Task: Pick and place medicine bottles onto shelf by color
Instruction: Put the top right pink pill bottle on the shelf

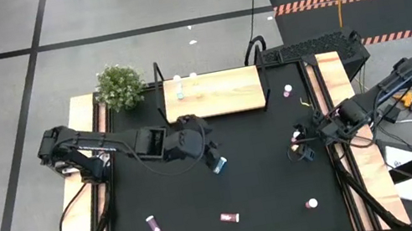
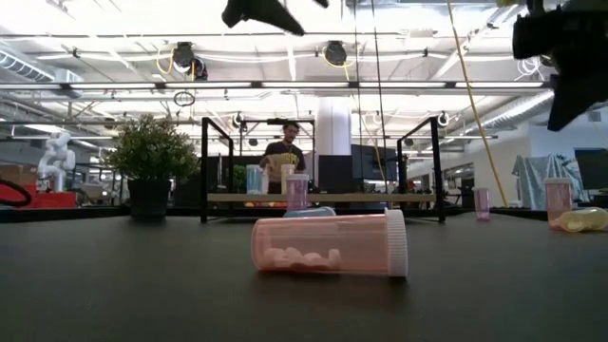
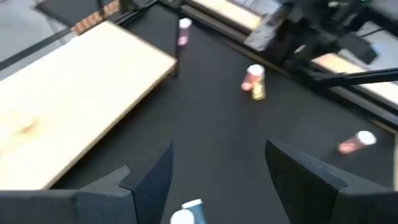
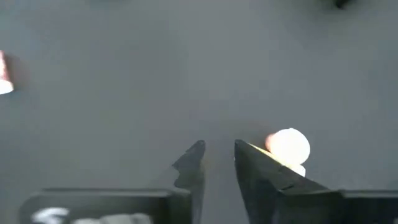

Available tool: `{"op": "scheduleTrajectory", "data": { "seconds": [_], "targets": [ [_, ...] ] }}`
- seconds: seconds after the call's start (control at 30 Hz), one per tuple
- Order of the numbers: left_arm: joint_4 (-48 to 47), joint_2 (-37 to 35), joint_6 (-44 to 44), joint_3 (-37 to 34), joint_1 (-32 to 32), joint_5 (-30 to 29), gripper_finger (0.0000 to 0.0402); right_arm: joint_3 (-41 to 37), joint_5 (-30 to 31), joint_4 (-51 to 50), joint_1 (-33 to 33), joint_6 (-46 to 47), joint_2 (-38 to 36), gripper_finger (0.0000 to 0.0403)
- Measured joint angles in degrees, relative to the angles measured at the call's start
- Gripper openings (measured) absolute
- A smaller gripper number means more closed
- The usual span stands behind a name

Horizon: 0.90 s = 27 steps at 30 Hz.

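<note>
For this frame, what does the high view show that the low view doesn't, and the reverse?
Only the high view shows both arms whole, the left tool over a blue bottle and the right tool near the table's right edge. Only the low view shows a person behind the table. Both show the shelf, the plant and a lying pink bottle.

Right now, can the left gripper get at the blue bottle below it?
Probably yes. The left gripper is open right over the blue bottle, which shows between its fingers, with nothing in between.
</note>
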Motion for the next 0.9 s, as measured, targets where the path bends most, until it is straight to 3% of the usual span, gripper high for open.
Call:
{"op": "scheduleTrajectory", "data": {
  "seconds": [0.2,0.43,0.7,0.9],
  "targets": [
    [-7.16,-3.77,-1.61,0.0,5.68,0.04,0.0255,-0.48,4.25,-0.2,-0.95,-2.58,-0.2,0.0151],
    [-9.16,-10.78,14.15,-0.07,14.18,0.94,0.0255,-0.5,15.93,-4.95,-6.62,7.26,-1.02,0.0188],
    [-4.02,-12.4,29.28,0.0,31.89,19.23,0.0255,-0.5,21.59,-6.79,-21.41,18.13,-0.92,0.0189],
    [-0.59,-10.32,34.75,-0.02,39.62,26.25,0.0255,-0.5,22.41,-3.19,-35.31,17.29,-0.64,0.0189]
  ]
}}
